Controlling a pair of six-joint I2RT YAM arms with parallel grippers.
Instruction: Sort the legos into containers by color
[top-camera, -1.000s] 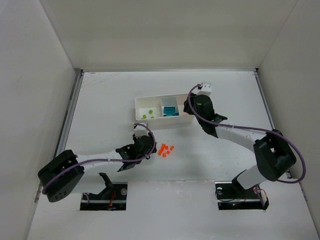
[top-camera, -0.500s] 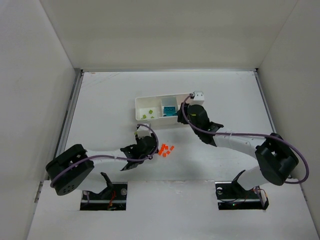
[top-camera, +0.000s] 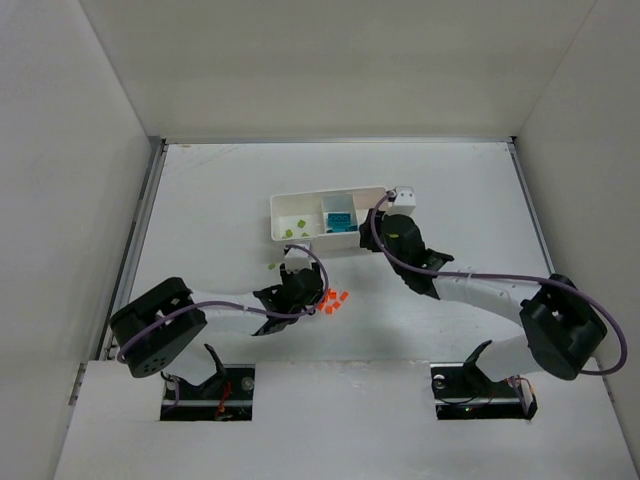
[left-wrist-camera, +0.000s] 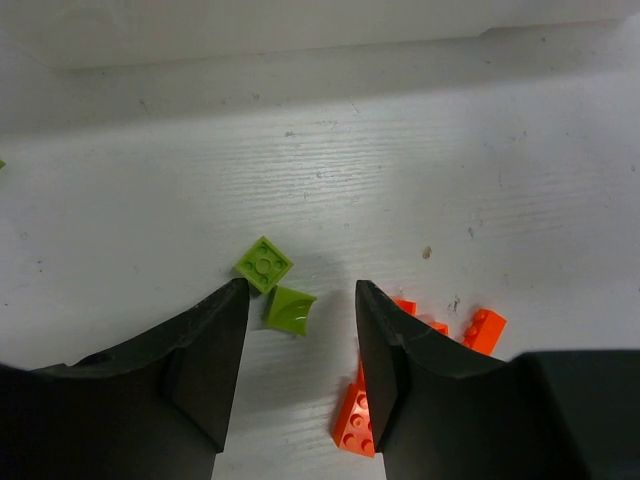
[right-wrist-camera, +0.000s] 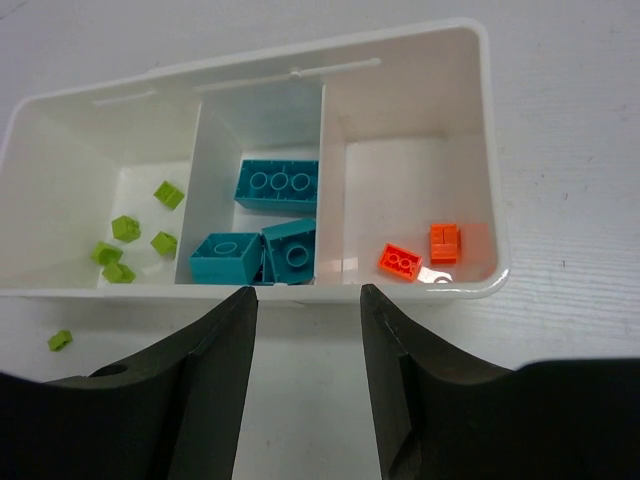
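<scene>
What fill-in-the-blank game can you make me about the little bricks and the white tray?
In the tray, the middle compartment's bricks are all ____. The orange bricks inside the tray number ____. Just ahead of the left gripper lie exactly two loose ____ pieces.
Missing words: teal, two, green.

The tray (right-wrist-camera: 400, 95) ahead of the right end effector (right-wrist-camera: 305, 295) looked glossy white plastic; the legos (right-wrist-camera: 278, 185) in it, smooth shiny plastic; the worktop (left-wrist-camera: 450, 170) under the left end effector (left-wrist-camera: 300, 288) was matt, faintly grained, scuffed.
</scene>
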